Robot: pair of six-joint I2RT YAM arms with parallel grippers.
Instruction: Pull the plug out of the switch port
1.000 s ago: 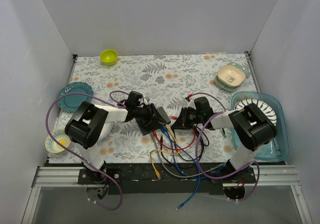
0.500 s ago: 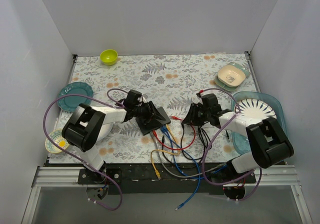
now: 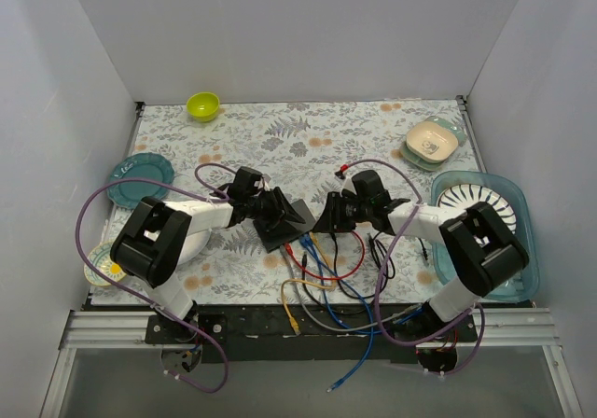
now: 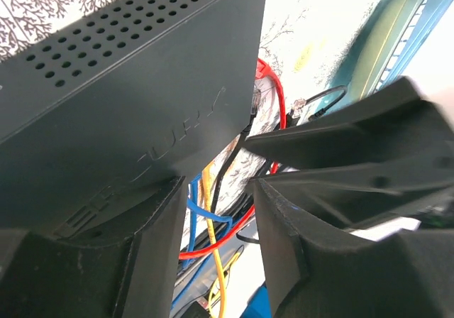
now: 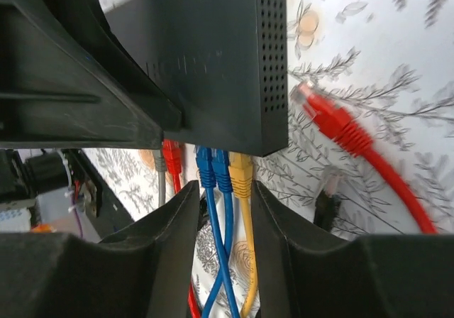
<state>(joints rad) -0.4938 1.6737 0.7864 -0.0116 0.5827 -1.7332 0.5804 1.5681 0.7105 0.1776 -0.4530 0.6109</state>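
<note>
Black and flat, the switch [image 3: 297, 218] lies mid-table on the flowered cloth [image 3: 308, 143], between our two claws. Our right claw [image 5: 223, 190] stands half open astride the blue cables [image 5: 213, 179] and yellow cable [image 5: 241, 179] plugged into it, gripping neither. Our left claw [image 4: 216, 184] gapes at the switch's edge, empty. A red plug [image 5: 323, 119] lies loose nearby.

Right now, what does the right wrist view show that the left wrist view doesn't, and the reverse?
Only the right wrist view: the port edge of the switch with a row of seated plugs, grey, red, blue and yellow, and a loose red plug lying on the cloth apart from the switch. Only the left wrist view: the teal tray, blurred, at its upper right. Both: the switch's perforated casing, a red cable, blue cables and a yellow cable trailing over the cloth.
</note>
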